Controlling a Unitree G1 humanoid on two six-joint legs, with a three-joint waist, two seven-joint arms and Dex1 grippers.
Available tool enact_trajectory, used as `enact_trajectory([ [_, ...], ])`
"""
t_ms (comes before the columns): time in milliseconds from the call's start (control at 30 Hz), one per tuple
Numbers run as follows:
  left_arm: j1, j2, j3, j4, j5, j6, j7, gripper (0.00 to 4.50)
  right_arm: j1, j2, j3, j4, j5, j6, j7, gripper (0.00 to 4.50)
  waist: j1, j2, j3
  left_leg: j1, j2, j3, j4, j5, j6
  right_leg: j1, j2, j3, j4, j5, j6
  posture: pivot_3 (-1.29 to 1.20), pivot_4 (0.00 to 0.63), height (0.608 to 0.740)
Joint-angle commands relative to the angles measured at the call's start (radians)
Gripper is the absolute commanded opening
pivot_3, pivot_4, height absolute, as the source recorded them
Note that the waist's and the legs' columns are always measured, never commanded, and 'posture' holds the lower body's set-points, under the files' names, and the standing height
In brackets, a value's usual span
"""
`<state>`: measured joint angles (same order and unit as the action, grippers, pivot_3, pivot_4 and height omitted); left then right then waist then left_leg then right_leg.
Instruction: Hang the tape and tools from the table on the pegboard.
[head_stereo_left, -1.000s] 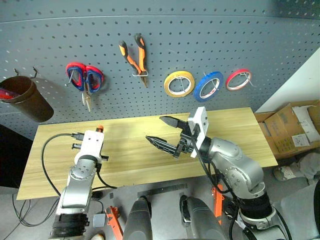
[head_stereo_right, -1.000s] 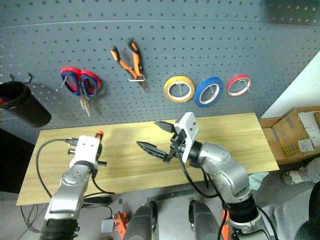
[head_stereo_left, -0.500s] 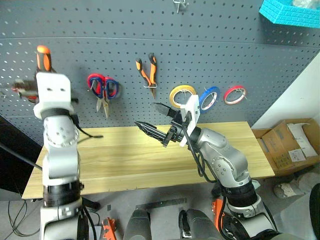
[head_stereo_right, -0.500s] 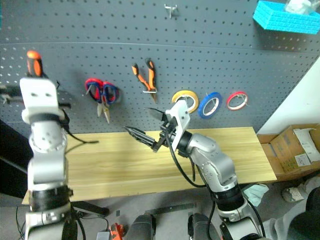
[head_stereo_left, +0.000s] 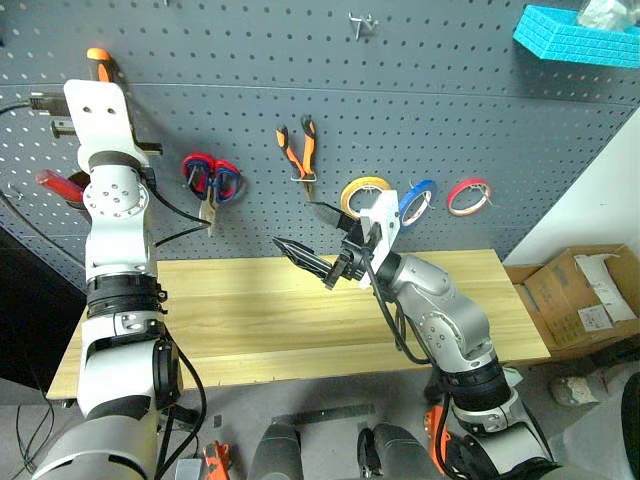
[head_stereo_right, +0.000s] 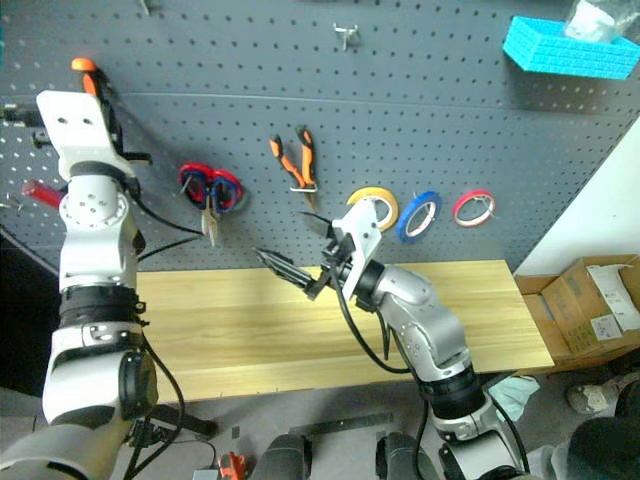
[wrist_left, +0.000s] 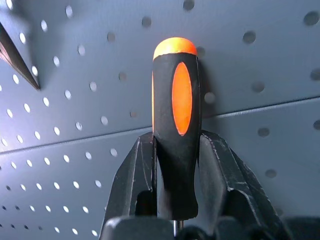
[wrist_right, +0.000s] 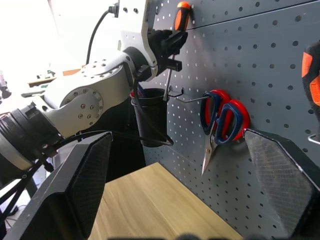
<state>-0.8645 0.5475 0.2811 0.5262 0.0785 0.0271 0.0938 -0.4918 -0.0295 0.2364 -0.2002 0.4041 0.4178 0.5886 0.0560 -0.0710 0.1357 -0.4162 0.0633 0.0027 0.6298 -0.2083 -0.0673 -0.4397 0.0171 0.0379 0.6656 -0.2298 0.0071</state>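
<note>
The short screwdriver (wrist_left: 176, 125) had a chunky black handle with orange inlays and an orange cap (shaft visible below the gripper). The left gripper (wrist_left: 175, 165) pinched it upright against the dark grey perforated pegboard (head_stereo_left: 420, 110); the right gripper (head_stereo_left: 312, 240) hung spread wide, holding nothing.

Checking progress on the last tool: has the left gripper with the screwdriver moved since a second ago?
Yes. The left gripper, shut on the screwdriver, has risen from the table to the pegboard, above the scissors.

Even, soft light — window glare whitens the right wrist view.
</note>
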Motion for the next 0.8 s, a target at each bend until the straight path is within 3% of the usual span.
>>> enact_trajectory([
  [33, -0.010, 0.019, 0.032, -0.001, -0.024, -0.017, 0.021, 0.81, 0.001, -0.007, -0.017, -0.031, -0.001, -0.025, -0.005, 4.50, -0.001, 0.000, -0.001, 0.000, 0.000, 0.000, 0.000, 0.000, 0.000, 0.000, 0.000, 0.000, 0.000, 0.000, 0.000, 0.17, 0.038, 0.740],
  [800, -0.028, 0.174, 0.059, 0.015, -0.038, -0.031, 0.043, 0.81, -0.005, 0.002, -0.004, 0.020, -0.023, -0.066, 0.013, 4.50, 0.002, -0.003, -0.018, 0.003, 0.000, 0.000, 0.007, 0.001, -0.001, -0.001, 0.001, 0.001, 0.013, 0.001, -0.001, 0.21, 0.023, 0.740],
])
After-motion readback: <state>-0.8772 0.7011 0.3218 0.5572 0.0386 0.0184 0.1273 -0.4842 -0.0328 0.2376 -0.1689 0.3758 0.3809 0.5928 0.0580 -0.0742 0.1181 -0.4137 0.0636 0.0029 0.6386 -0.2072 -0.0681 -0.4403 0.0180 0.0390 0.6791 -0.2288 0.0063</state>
